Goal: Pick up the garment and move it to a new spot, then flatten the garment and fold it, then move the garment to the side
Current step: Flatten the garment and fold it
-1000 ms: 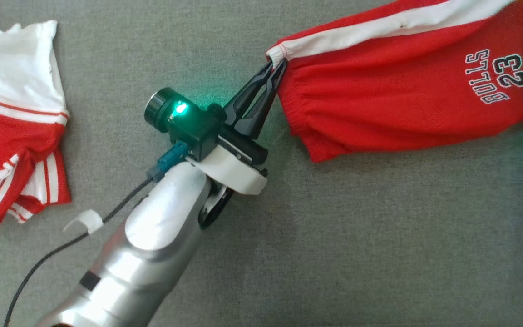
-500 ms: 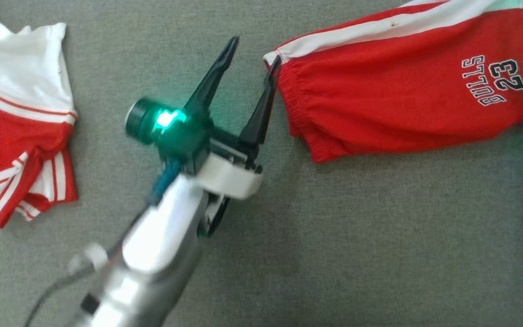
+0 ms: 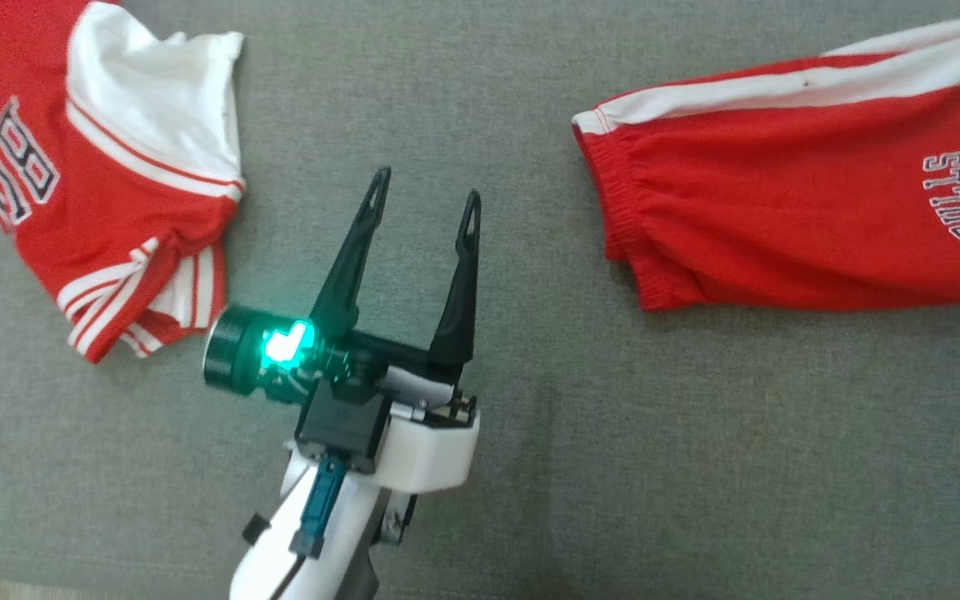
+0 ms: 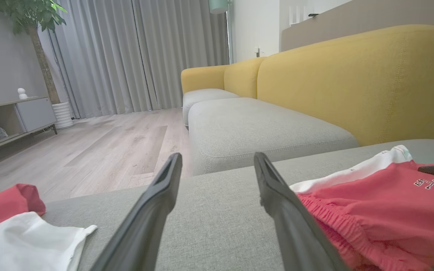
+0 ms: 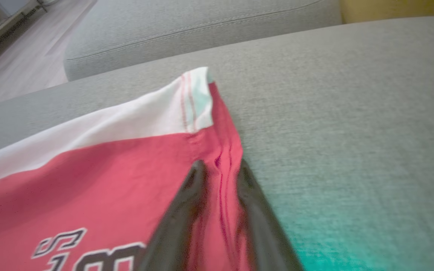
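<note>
The garment (image 3: pixel 788 217), red shorts with a white side stripe and "BULLS 23" print, lies flat at the right of the grey cushion (image 3: pixel 613 467). My left gripper (image 3: pixel 426 198) stands open and empty, left of the elastic waistband and apart from it. In the left wrist view the left gripper (image 4: pixel 217 162) is spread wide, with the shorts (image 4: pixel 382 210) to its right. In the right wrist view my right gripper (image 5: pixel 220 165) has its fingers close on either side of a ridge of the shorts' red edge (image 5: pixel 222 150). They do not yet pinch it.
A second red and white garment (image 3: pixel 122 183), a crumpled jersey, lies at the left of the cushion. Beyond the cushion are a yellow-backed sofa (image 4: pixel 352 79), a wooden floor (image 4: pixel 100 146) and curtains (image 4: pixel 138 52).
My left gripper has let go of the waistband corner, opened wide and drawn back to the left of the shorts. The head view itself has shifted.
</note>
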Motion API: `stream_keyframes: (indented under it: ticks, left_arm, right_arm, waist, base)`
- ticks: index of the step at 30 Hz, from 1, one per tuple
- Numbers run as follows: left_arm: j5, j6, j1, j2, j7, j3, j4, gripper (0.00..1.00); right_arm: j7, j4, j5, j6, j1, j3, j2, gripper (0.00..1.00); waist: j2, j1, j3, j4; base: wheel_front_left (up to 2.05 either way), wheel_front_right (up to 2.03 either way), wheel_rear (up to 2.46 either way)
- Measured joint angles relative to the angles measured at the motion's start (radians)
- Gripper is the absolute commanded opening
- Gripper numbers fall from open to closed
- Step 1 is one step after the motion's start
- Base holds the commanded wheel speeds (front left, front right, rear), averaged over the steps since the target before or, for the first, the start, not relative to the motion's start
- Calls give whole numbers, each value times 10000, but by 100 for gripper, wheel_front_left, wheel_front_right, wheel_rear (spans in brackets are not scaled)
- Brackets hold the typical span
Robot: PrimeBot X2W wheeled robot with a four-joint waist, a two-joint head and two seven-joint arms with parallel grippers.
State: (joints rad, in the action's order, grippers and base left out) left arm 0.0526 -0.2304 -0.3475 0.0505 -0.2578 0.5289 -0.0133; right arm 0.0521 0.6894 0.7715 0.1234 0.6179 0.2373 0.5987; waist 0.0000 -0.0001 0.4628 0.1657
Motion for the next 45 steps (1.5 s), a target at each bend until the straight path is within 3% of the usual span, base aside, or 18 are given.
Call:
stream_keyframes:
  ticks: [6,13,19,21,22,26,32,33,34,39,45]
  left_arm:
    - [4,-73,500,4,0,-146,180,100]
    - [-10,-58,489,2,0,-240,222,100]
    - [-10,107,488,0,0,-311,178,100]
    - [-10,109,493,2,0,-345,150,100]
    - [-10,117,497,0,0,-384,115,100]
    - [-10,203,505,0,0,-408,73,100]
    - [8,288,507,0,0,-397,4,100]
    - [10,291,507,0,0,-391,-10,100]
    - [21,290,510,0,0,-391,-36,100]
    - [205,288,677,-2,0,-385,-79,100]
    - [199,192,1430,4,0,-581,81,100]
  right_arm:
    - [52,54,184,8,-360,73,42,0]
    - [-270,249,-132,8,-353,-326,819,0]
    - [-109,-1461,326,6,-316,-192,800,0]
    - [115,-2297,483,8,-312,-165,579,0]
    - [286,-3149,593,6,-351,-159,186,0]
    - [610,-4694,598,6,-574,13,-890,0]
    - [1003,-5526,-171,6,-1274,721,-2838,0]
    - [1045,-5520,-274,6,-1416,871,-3202,86]
    - [1064,-5511,-416,6,-1573,1026,-3524,100]
    - [290,-5593,-700,6,-2249,934,-4257,100]
    - [-1471,-6406,-1484,6,-3047,-127,-3795,100]
  waist:
    - [0,-1,-358,-52]
    - [0,0,-527,-517]
    - [0,1,-637,-755]
    - [0,1,-723,-806]
    - [0,1,-805,-847]
    - [0,0,-897,-817]
    - [0,0,-942,-536]
    - [0,1,-957,-478]
    - [0,2,-984,-428]
    - [0,1,-1244,-310]
    - [0,0,-1903,-398]
  base:
    - [0,0,0]
    - [0,0,0]
    - [0,0,0]
    - [0,0,0]
    - [0,0,0]
    - [0,0,0]
    - [0,0,0]
    - [0,0,0]
    - [0,0,0]
    - [0,0,0]
    - [0,0,0]
